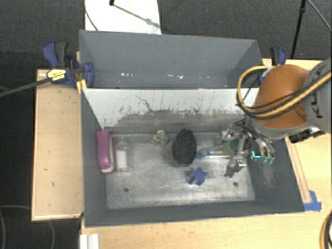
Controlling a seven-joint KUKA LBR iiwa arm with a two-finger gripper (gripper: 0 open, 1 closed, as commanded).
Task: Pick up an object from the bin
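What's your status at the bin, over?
End effector at right side of grey metal bin. Nearest: long blue-ended grey item, then small blue crumpled piece and dark oval object. Pink oblong item far left, out of the way.

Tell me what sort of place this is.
Probably a robotics lab's bin-picking cell: a grey metal bin holds a few loose things, such as a pink block and a blue piece, and an arm's gripper hangs inside it.

Hand (234,166), tiny rear item (161,137) indistinct
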